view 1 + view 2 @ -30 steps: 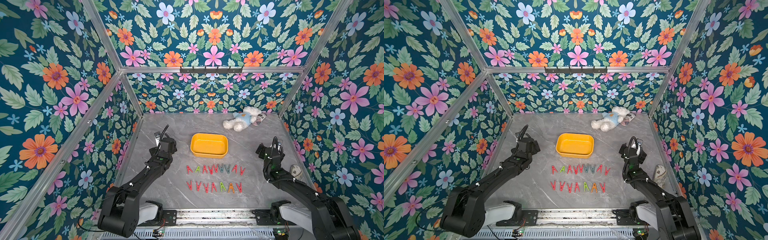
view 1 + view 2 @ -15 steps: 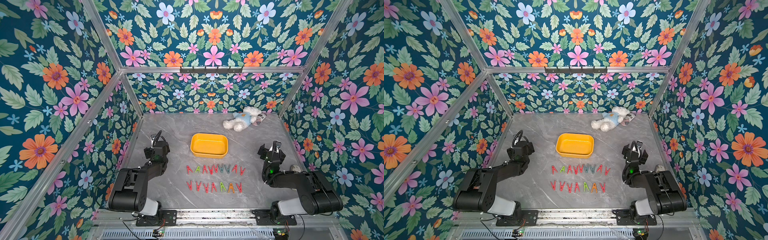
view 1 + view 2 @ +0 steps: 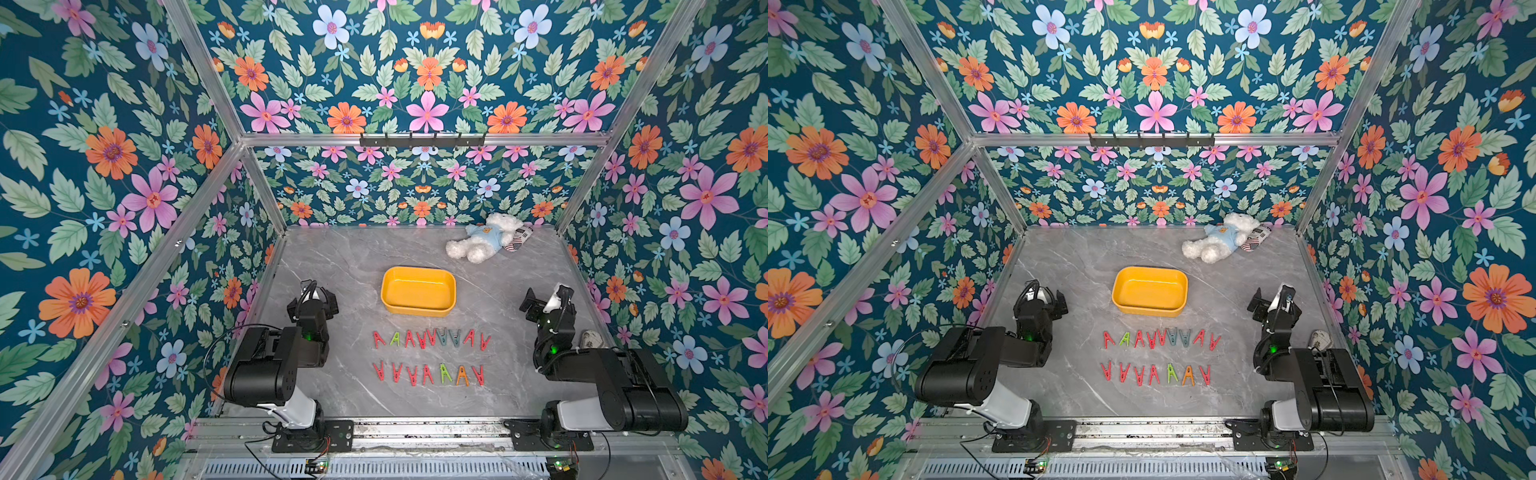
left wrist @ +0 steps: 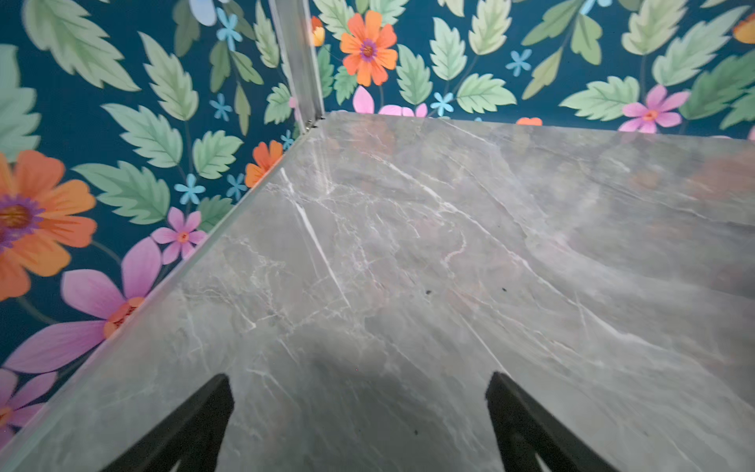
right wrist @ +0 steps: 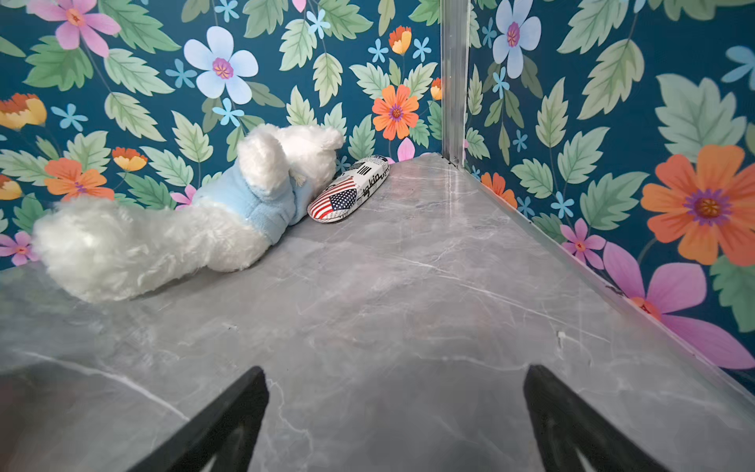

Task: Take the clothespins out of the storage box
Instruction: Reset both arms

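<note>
The yellow storage box sits mid-table with nothing inside it. The clothespins, mostly red with a few green, orange and grey-blue, lie on the table in two neat rows in front of the box: a far row and a near row. My left gripper hovers left of the box, open and holding nothing. My right gripper hovers right of the box, also open and bare. Each wrist view shows only bare marble between the fingers.
A white plush bear in a blue shirt lies at the back right, with a flag-printed case beside it. A small pale object rests by the right wall. Floral walls enclose three sides.
Both arms have folded back toward their bases, and the grippers have drawn slightly back while staying open. The box and the clothespins have not moved.
</note>
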`<action>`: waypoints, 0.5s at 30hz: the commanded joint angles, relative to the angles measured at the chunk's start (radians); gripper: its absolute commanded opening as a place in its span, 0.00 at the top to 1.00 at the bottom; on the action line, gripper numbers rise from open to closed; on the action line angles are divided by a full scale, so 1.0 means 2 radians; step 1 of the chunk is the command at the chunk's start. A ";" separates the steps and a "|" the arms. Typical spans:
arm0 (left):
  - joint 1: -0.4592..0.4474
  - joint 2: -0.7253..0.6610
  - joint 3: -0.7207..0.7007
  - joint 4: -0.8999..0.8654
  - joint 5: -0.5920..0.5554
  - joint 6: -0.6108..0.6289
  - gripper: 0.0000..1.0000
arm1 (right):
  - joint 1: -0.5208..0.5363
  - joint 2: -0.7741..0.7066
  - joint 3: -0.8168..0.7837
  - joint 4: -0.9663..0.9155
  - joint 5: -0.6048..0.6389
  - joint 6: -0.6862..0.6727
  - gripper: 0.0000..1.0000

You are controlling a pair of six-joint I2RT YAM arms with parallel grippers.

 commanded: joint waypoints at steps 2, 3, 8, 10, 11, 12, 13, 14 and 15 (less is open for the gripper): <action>0.004 0.006 -0.006 0.074 0.033 0.013 0.00 | -0.001 0.001 -0.002 0.057 -0.015 -0.003 0.01; 0.004 0.008 -0.006 0.081 0.033 0.013 0.00 | -0.001 0.006 -0.005 0.073 -0.015 -0.006 0.01; 0.004 0.005 -0.005 0.070 0.033 0.012 0.00 | -0.001 0.004 -0.004 0.067 -0.014 -0.006 0.01; 0.004 0.005 -0.006 0.072 0.033 0.013 0.00 | -0.001 0.002 -0.003 0.061 -0.015 -0.006 0.01; 0.004 0.005 -0.005 0.071 0.033 0.013 0.00 | -0.001 0.003 -0.004 0.063 -0.014 -0.005 0.01; 0.004 0.005 -0.006 0.072 0.033 0.013 0.00 | -0.001 0.004 -0.004 0.064 -0.014 -0.006 0.01; 0.004 0.005 -0.006 0.073 0.033 0.013 0.00 | -0.001 0.003 -0.004 0.064 -0.015 -0.006 0.01; 0.004 0.005 -0.006 0.073 0.033 0.013 0.00 | -0.001 0.003 -0.004 0.064 -0.014 -0.006 0.01; 0.004 0.005 -0.006 0.073 0.033 0.013 0.00 | -0.001 0.003 -0.004 0.064 -0.015 -0.006 0.01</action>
